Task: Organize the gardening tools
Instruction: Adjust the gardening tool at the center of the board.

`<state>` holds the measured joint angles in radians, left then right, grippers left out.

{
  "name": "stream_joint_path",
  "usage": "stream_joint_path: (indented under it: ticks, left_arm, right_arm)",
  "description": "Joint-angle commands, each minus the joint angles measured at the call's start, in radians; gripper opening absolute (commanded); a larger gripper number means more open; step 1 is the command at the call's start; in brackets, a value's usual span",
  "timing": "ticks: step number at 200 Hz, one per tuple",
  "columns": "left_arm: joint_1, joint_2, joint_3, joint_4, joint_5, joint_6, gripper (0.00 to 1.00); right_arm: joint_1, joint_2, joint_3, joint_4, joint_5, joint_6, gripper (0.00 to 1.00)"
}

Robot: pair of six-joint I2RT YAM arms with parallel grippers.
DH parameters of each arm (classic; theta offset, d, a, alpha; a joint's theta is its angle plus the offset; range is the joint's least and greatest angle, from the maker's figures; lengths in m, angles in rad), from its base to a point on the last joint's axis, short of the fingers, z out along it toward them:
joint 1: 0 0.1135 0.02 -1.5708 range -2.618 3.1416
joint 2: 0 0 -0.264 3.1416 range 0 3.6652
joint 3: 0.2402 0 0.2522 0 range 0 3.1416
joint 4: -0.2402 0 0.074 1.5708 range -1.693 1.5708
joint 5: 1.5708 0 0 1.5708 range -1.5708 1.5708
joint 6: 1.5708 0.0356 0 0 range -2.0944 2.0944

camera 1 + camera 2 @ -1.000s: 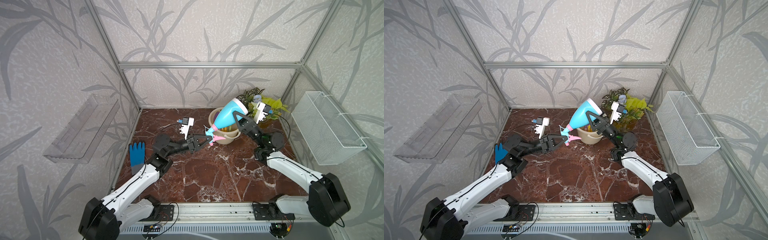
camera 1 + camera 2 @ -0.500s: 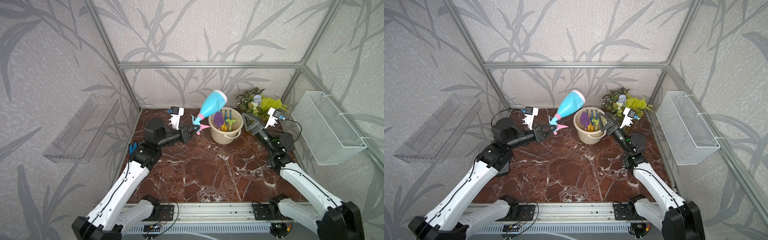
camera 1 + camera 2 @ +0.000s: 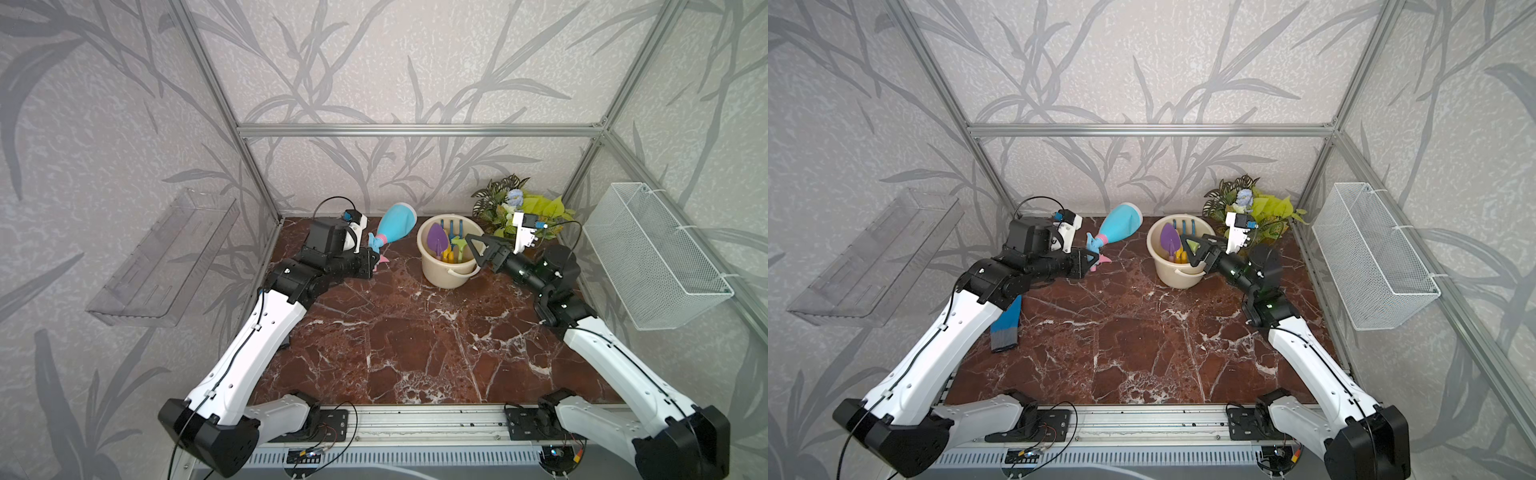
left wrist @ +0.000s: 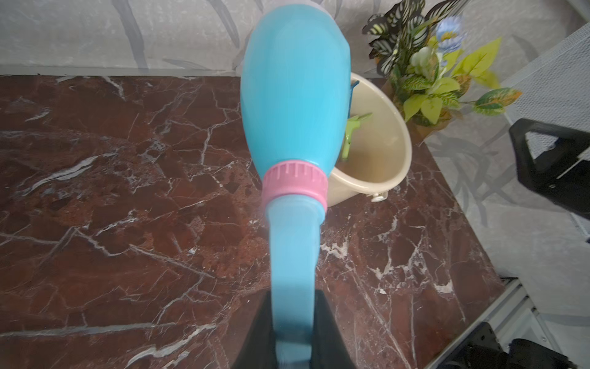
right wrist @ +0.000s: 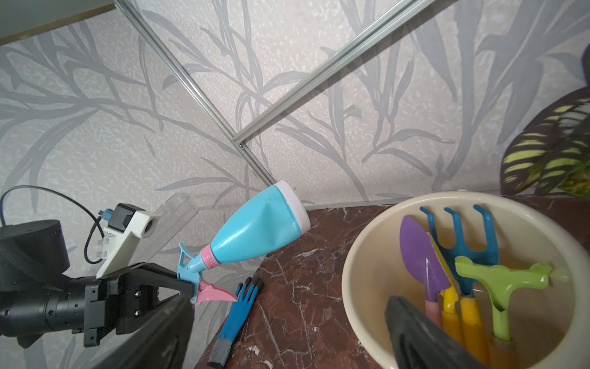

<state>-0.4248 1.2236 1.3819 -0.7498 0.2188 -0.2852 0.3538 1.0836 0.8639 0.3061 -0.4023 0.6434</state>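
My left gripper is shut on the spray head of the light-blue spray bottle. The bottle hangs tilted above the back left of the table, its base toward the rear wall. The cream bucket holds a purple trowel, a blue fork, a green rake and yellow handles. My right gripper stands open and empty at the bucket's right rim, one finger over its inside.
A blue glove lies at the table's left edge, partly under my left arm. A potted plant fills the back right corner. A wire basket hangs on the right wall and a clear shelf on the left wall.
The left arm has drawn back to the left and lowered, carrying the bottle away from above the bucket. The right gripper has pulled off the bottle and dropped beside the bucket.
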Motion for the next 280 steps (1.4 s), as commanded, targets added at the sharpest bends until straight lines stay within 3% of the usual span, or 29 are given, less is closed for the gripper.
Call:
stream_joint_path:
  ticks: [1,38,105,150,209,238,280]
  left_arm:
    - [-0.017,0.009,0.052,-0.077,-0.111,0.054,0.00]
    - [-0.048,0.016,0.089,-0.093,-0.037,0.107,0.00]
    - [-0.075,-0.103,-0.037,0.078,0.315,0.144,0.00]
    - [-0.075,-0.141,-0.069,0.146,0.446,0.155,0.00]
    - [-0.075,-0.149,-0.095,0.214,0.489,0.149,0.00]
    - [-0.074,-0.153,-0.092,0.236,0.473,0.137,0.00]
    - [-0.069,-0.169,-0.096,0.290,0.448,0.108,0.01]
  right_arm:
    - [0.030,0.018,0.047,-0.080,-0.023,-0.064,0.98]
    - [0.063,0.113,0.134,-0.142,-0.070,-0.089,0.98]
    - [0.037,0.213,0.128,0.099,-0.146,0.197,0.99]
    - [-0.055,0.248,0.064,0.419,-0.272,0.479,0.99]
    - [-0.056,0.363,0.078,0.774,-0.383,0.753,0.99]
    - [-0.055,0.360,0.047,0.770,-0.387,0.750,1.00]
    - [-0.055,0.353,-0.021,0.796,-0.385,0.758,0.88]
